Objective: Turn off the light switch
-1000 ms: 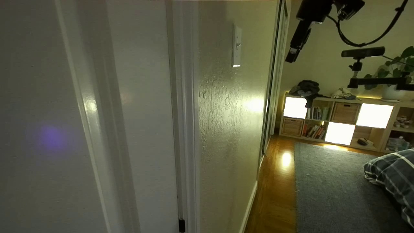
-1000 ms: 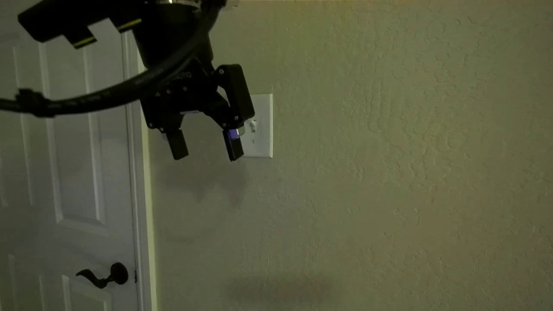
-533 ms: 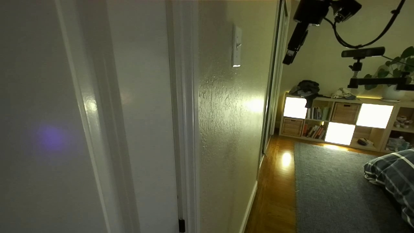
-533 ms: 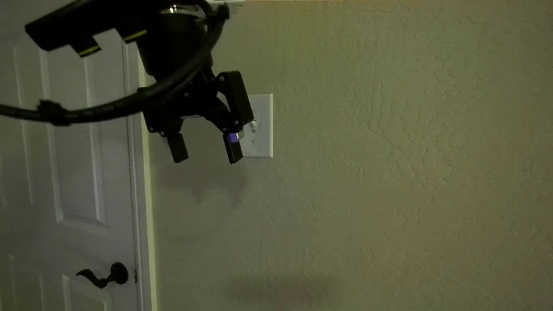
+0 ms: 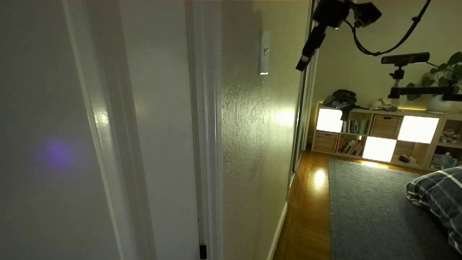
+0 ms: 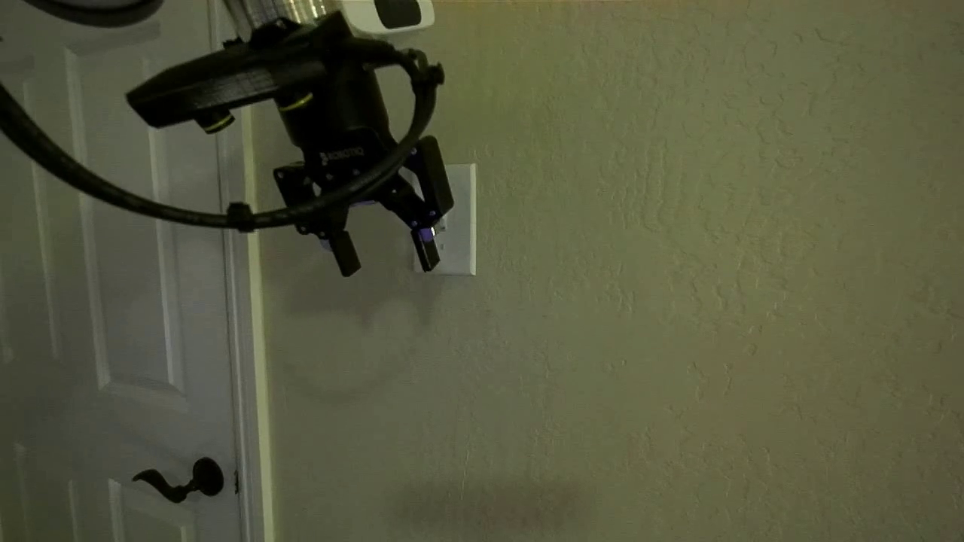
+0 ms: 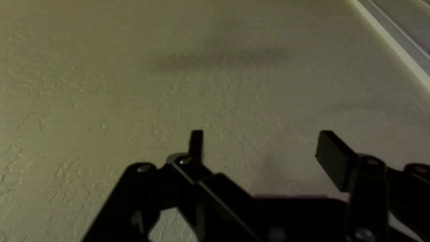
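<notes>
1 textured wall (image 6: 678, 301) behind the gripper (image 6: 389, 272) in an exterior view | 1 panelled door (image 6: 128, 263) left of it there | 1 gripper, 2 fingers spread, grasping nothing | 1 toggle light switch (image 6: 462, 218) beyond one finger, partly hidden, apart from it | 1 lever handle (image 6: 178, 492) below-left

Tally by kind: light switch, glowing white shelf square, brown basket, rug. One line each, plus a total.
Light switch: 1 (same one in both exterior views)
Glowing white shelf squares: 3
Brown baskets: 2
Rug: 1
Total: 7
</notes>
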Controlling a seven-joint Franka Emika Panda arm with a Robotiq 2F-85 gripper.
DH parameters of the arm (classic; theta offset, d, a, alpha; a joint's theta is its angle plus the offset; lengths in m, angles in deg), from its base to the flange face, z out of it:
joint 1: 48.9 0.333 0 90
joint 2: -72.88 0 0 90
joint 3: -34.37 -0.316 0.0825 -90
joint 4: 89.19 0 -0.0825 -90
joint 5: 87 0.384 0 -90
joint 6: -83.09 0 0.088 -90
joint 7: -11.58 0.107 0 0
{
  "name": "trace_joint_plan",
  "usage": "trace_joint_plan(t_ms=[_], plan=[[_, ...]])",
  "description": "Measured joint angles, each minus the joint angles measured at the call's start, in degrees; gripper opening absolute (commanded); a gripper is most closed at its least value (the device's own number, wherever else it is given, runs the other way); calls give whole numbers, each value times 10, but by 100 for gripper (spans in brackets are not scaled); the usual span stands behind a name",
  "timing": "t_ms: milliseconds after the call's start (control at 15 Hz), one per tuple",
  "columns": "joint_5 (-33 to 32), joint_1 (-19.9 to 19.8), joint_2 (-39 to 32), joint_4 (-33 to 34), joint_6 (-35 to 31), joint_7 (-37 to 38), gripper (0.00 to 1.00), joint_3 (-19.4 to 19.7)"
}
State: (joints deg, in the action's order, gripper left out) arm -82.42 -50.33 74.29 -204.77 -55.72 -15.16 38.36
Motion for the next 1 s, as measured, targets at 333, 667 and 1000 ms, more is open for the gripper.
trace_joint_plan(t_ms=[333, 667, 1000], plan=[[23, 0, -3, 23, -42, -11, 24, 0], [50, 0, -3, 42, -81, -25, 4, -3], [78, 0, -6, 55, -96, -48, 6, -10]])
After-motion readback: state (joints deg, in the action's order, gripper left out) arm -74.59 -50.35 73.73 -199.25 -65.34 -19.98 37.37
